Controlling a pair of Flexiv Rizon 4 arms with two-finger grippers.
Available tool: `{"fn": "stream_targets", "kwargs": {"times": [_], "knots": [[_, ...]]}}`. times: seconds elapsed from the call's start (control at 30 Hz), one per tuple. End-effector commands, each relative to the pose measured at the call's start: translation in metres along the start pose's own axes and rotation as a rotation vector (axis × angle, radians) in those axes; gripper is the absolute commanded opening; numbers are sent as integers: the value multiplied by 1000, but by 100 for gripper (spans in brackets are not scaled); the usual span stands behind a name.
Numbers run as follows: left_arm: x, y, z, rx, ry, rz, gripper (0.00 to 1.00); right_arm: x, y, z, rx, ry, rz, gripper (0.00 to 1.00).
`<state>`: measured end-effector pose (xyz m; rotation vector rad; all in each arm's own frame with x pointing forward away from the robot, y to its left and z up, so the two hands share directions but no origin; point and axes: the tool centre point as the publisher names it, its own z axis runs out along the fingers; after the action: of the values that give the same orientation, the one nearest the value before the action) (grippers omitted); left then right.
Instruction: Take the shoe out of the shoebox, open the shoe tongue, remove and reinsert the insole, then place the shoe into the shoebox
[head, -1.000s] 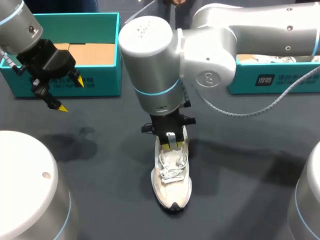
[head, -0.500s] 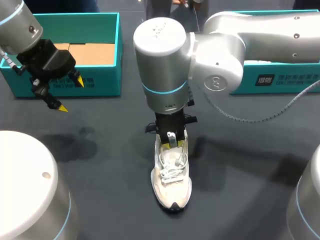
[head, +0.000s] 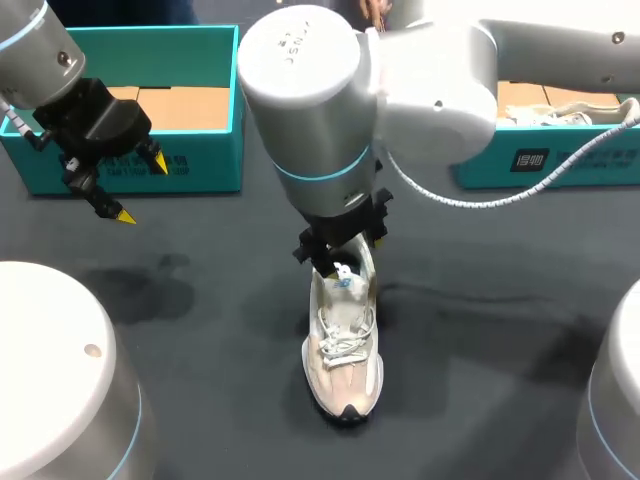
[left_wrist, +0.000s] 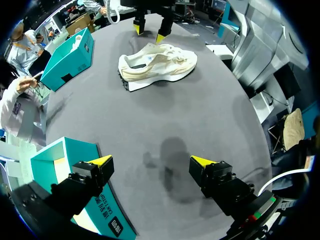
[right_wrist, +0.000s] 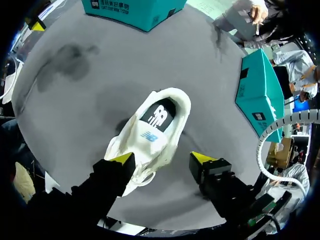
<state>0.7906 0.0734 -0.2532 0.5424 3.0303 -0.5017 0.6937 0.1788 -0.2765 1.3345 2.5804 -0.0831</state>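
A white sneaker (head: 341, 350) lies on the dark table, toe toward the front edge, its tongue (right_wrist: 150, 136) lying under the laces. The insole (right_wrist: 159, 115) shows dark inside the shoe's mouth (head: 343, 276). My right gripper (head: 340, 252) hangs just above the heel end with its fingers spread, holding nothing. In the right wrist view that gripper (right_wrist: 162, 158) straddles the shoe near its mouth from above. My left gripper (head: 138, 188) stands open and empty, far to the shoe's left, in front of the left teal shoebox (head: 200, 170). The left wrist view shows the sneaker (left_wrist: 157, 62) far ahead of the left gripper (left_wrist: 152, 161).
A second teal shoebox (head: 540, 160) stands at the back right, with something white inside. The left box holds brown cardboard (head: 185, 105). My right arm's big elbow (head: 310, 100) hangs over the table's middle. Bare table lies around the sneaker.
My right gripper has spread its fingers and lifted out of the shoe's mouth. The right arm's elbow has swung leftward. The left arm has not moved.
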Motion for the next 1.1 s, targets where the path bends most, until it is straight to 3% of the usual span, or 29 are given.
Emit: {"fn": "stream_targets", "kwargs": {"times": [0.03, 0.3, 0.4, 0.8, 1.1], "knots": [[1, 0, -1, -3, -1, 0, 100, -3, 6, -9, -18, -16, -193, 100], [1, 0, -1, -3, -1, 0, 100, -18, 15, -19, -74, -24, -342, 100], [1, 0, -1, -3, -1, 0, 100, -20, 18, -24, -127, 10, -467, 100], [1, 0, -1, -3, -1, 0, 100, -20, 18, -24, -127, 10, -467, 100], [1, 0, -1, -3, -1, 0, 100, -14, 64, -20, -64, -120, -720, 100]]}}
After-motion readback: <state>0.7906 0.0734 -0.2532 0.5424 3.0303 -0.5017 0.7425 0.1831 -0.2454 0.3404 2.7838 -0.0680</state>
